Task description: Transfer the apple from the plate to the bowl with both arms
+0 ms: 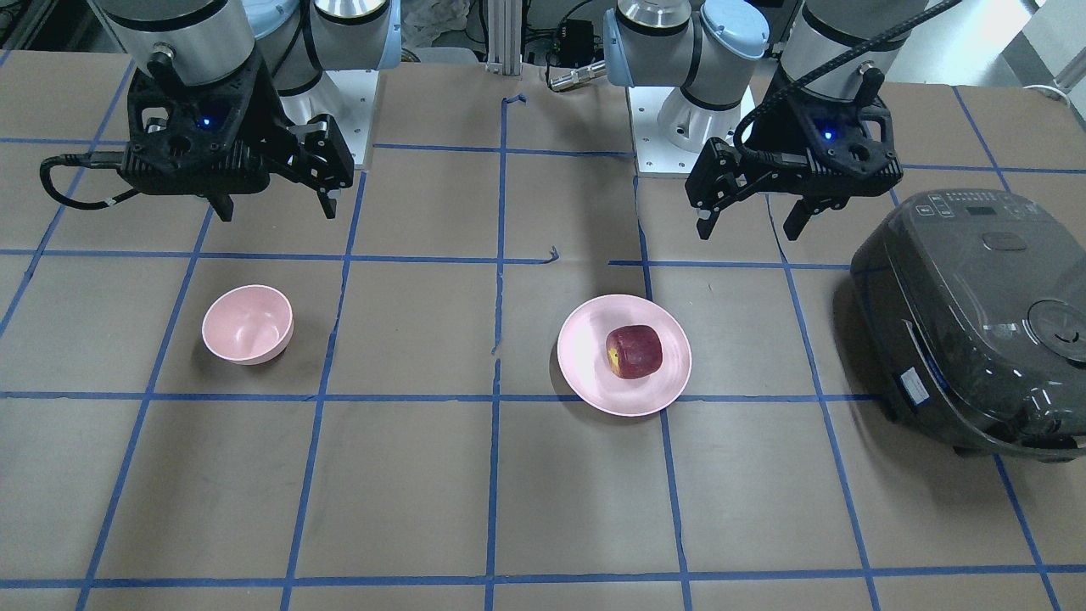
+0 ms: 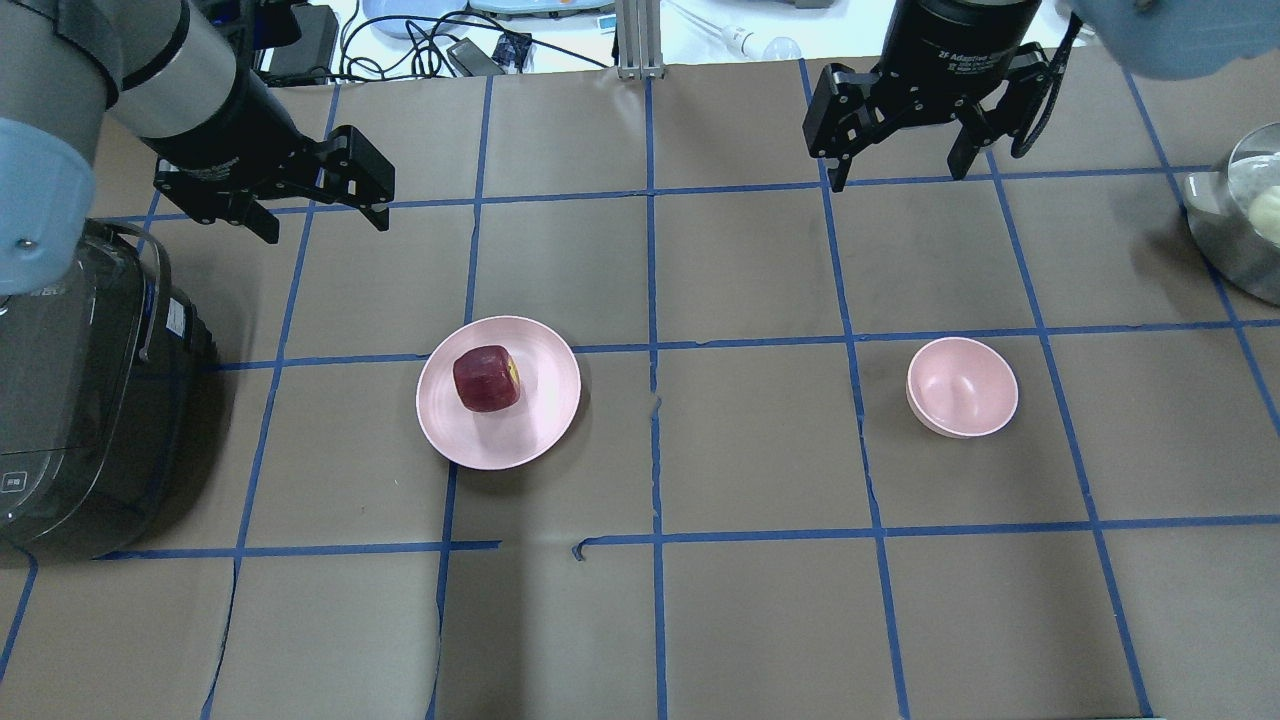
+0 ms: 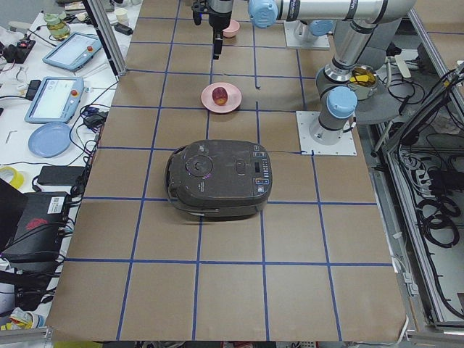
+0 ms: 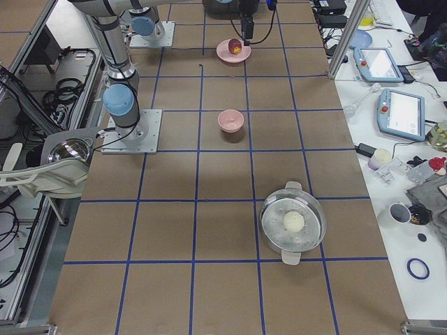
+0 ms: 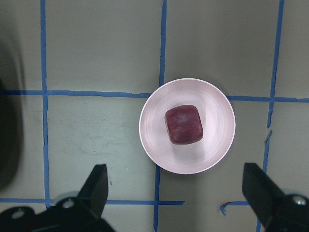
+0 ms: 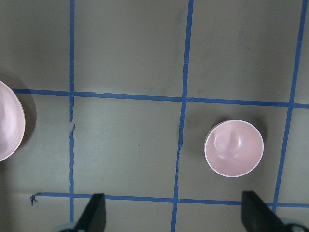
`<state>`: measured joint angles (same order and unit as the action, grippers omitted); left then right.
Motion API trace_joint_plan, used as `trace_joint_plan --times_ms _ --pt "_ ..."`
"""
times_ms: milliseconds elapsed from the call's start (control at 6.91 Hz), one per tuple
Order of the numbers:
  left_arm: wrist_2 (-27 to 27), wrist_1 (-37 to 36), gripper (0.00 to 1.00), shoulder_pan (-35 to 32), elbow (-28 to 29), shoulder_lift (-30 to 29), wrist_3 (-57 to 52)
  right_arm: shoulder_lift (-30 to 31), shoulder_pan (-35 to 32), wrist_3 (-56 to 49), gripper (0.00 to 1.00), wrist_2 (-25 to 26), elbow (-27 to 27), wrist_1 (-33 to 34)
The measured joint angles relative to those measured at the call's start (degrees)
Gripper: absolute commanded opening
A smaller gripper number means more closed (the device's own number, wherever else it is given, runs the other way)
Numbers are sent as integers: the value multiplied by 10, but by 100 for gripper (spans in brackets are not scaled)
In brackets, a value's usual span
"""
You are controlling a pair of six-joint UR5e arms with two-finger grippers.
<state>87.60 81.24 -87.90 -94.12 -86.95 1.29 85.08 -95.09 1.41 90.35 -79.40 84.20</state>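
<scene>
The dark red apple (image 1: 635,350) (image 2: 486,378) (image 5: 183,124) lies on the wide pale pink plate (image 1: 585,356) (image 2: 545,400) (image 5: 217,140). The small pale pink bowl (image 1: 248,324) (image 2: 962,387) (image 6: 234,148) stands empty, about two grid squares from the plate. My left gripper (image 1: 751,227) (image 2: 325,228) (image 5: 177,193) hangs open and empty above the table, back from the plate on the robot's side. My right gripper (image 1: 276,210) (image 2: 898,177) (image 6: 173,215) hangs open and empty, high up and back from the bowl.
A dark rice cooker (image 1: 976,322) (image 2: 70,400) stands at the table's end on my left side, close to the left arm. A metal pot (image 2: 1240,215) (image 4: 293,223) holding a pale round thing stands at the right end. Blue tape marks a grid on the brown cover.
</scene>
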Motion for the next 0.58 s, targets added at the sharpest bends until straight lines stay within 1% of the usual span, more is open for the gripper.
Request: trace_joint_plan --times_ms 579 --pt "-1 0 100 0 -3 -5 -1 1 0 0 100 0 0 1"
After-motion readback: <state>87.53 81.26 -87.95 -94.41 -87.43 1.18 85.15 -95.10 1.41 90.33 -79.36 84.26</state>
